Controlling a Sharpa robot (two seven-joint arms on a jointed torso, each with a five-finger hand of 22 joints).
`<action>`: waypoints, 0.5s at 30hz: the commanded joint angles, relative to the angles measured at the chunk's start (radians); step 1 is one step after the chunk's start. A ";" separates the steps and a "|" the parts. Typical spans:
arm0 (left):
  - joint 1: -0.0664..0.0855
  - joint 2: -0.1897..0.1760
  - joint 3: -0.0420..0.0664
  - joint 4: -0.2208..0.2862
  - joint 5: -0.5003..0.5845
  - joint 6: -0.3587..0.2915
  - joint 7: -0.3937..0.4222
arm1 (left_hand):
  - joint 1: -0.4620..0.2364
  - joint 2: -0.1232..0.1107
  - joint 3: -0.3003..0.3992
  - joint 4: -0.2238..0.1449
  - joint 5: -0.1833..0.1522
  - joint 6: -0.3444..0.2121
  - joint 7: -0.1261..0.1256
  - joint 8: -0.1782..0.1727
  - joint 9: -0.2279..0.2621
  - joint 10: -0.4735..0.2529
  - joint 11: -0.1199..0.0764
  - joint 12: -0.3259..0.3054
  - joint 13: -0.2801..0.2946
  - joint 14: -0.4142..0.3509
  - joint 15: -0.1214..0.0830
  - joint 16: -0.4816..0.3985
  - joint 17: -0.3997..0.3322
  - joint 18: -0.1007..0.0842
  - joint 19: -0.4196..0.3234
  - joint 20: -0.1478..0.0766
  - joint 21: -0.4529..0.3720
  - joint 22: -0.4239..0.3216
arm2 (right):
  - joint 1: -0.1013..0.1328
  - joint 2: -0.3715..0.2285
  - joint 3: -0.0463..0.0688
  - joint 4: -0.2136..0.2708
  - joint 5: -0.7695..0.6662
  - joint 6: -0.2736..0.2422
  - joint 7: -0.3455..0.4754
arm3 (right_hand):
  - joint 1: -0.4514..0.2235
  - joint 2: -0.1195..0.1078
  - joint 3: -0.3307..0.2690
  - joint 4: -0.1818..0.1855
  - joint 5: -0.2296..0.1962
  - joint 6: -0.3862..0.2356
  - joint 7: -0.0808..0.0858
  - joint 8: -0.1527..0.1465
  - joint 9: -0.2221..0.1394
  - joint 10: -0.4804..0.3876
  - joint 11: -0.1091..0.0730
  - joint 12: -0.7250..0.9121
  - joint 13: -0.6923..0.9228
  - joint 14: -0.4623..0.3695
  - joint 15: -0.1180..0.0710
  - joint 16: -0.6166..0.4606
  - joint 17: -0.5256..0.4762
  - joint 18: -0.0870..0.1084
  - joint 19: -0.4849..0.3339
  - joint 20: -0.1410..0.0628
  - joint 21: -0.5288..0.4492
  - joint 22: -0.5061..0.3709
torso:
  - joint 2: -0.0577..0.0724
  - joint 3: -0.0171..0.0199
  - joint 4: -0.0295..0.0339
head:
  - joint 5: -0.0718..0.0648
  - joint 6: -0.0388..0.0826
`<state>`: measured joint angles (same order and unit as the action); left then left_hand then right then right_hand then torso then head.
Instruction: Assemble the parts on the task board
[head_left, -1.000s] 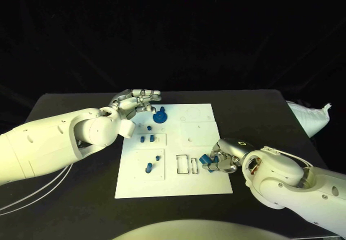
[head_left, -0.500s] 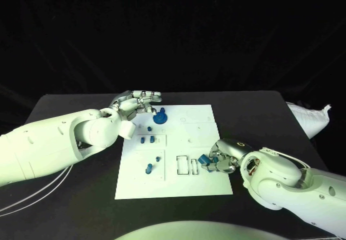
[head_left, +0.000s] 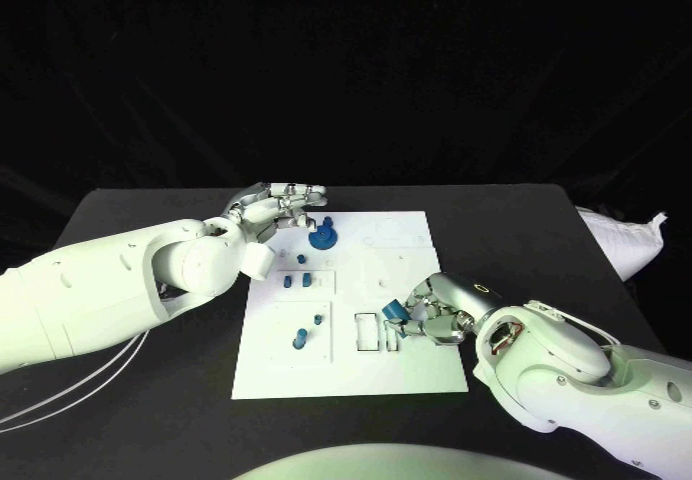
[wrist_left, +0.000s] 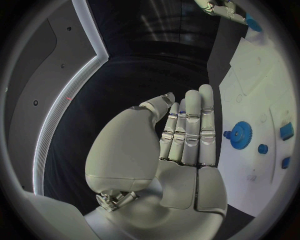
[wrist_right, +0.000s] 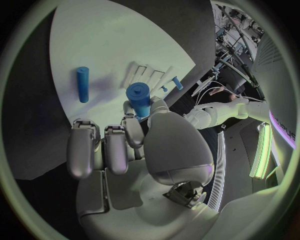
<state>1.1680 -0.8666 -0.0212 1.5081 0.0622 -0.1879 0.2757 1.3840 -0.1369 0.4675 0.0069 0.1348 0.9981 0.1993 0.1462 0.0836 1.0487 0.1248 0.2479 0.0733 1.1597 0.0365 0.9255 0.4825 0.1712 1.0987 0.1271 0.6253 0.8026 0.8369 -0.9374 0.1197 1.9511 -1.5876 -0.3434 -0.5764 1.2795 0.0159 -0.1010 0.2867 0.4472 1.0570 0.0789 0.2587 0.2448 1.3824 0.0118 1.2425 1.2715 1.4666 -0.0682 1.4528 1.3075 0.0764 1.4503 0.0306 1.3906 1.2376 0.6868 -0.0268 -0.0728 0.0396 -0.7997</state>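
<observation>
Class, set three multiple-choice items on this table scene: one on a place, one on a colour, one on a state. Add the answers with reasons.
1. Where does the blue gear sit?
A. Near the board's far edge
B. On the black table
C. In the right hand

2. What colour is the board?
A. Red
B. White
C. Yellow

3. What is the right hand doing?
A. Lying flat and empty
B. Holding a blue peg
C. Pressing the gear

Answers: 1 A, the gear lies by the left hand; 2 B, it is plainly white; 3 B, its fingers grip the peg.
</observation>
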 joint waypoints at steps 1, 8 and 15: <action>0.000 0.002 0.001 0.003 -0.003 0.019 0.004 | -0.006 0.004 -0.005 0.001 0.004 -0.009 -0.002 0.006 -0.001 -0.010 0.000 0.006 -0.001 0.002 -0.002 0.007 -0.001 0.011 0.000 0.005 -0.005 -0.002 | 0.001 0.013 0.000 -0.001 0.037 0.002 0.005 | 0.018 0.025 -0.004 0.002 0.005 0.013 -0.005 0.000 0.031 0.027 -0.017 0.003 0.004 0.072 -0.007 0.004 0.072 -0.010 0.006 -0.001 0.005 0.003 | 0.000 -0.0020 0.0034 | 0.002 0.000; 0.000 0.004 0.001 0.003 -0.003 0.018 0.003 | -0.008 0.004 -0.005 0.001 0.004 -0.010 -0.001 0.006 -0.002 -0.012 0.000 0.007 -0.001 0.002 -0.002 0.008 -0.002 0.011 0.000 0.005 -0.006 -0.002 | 0.002 0.056 0.000 -0.021 0.087 0.112 -0.007 | -0.046 0.014 -0.046 0.004 0.002 0.027 -0.009 0.001 0.047 0.039 -0.019 0.013 0.020 0.077 -0.007 0.026 0.106 -0.013 0.011 0.002 0.015 0.021 | 0.002 -0.0006 0.0024 | 0.004 -0.001; 0.000 0.007 0.001 0.003 -0.003 0.017 0.004 | -0.009 0.004 -0.006 0.002 0.004 -0.012 -0.001 0.006 -0.002 -0.013 0.001 0.008 -0.001 0.001 -0.002 0.008 -0.003 0.011 0.000 0.005 -0.006 -0.003 | 0.002 0.083 0.000 -0.039 0.093 0.130 -0.015 | -0.057 0.033 -0.050 0.004 -0.003 0.036 -0.014 0.003 0.056 0.034 -0.023 -0.005 0.007 0.076 -0.010 0.025 0.104 -0.013 0.011 0.001 0.016 0.022 | 0.001 -0.0017 0.0040 | 0.007 -0.004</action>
<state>1.1679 -0.8617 -0.0213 1.5089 0.0622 -0.1874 0.2750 1.3840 -0.1369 0.4675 0.0069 0.1348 0.9908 0.1994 0.1462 0.0833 1.0414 0.1249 0.2518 0.0735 1.1597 0.0365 0.9296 0.4811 0.1712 1.0987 0.1271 0.6253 0.8007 0.8388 -0.8572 0.1193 1.9142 -1.5106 -0.2581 -0.5824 1.2287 0.0472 -0.1434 0.2912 0.4508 1.0741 0.0798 0.2583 0.3013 1.4006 0.0117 1.2421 1.2826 1.4646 -0.0701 1.4749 1.3073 0.0765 1.4539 0.0343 1.4022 1.2587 0.6879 -0.0278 -0.0694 0.0449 -0.8028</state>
